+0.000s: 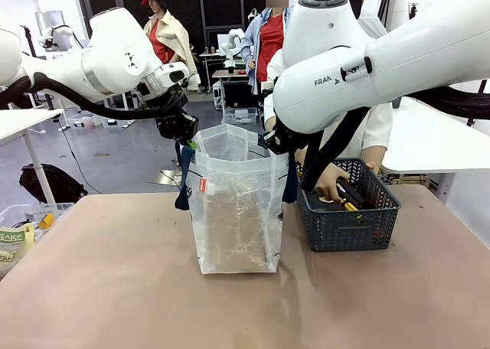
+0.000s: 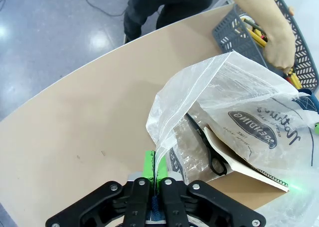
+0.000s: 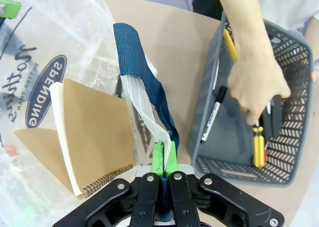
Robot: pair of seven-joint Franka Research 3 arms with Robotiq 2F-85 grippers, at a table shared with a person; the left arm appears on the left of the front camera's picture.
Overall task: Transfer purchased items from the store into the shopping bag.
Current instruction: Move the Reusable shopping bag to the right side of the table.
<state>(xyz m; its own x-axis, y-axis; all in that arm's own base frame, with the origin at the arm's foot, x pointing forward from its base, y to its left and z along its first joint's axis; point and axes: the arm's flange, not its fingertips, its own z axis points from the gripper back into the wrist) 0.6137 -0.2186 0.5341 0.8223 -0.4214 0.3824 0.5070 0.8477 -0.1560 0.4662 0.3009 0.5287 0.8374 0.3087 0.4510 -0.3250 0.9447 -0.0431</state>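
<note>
With left pincer (image 2: 155,166) and right pincer (image 3: 164,160) clamped shut on opposite rims, holding shopping bag (image 1: 233,211) open at desk (image 1: 115,288) centre.

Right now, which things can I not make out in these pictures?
Front view: what lies in the shopping bag, blurred by its crinkly plastic.
Right wrist view: what the person's hand grips in the basket, covered by the hand itself.
Left wrist view: the basket's far end, cut off by the picture's edge.
</note>
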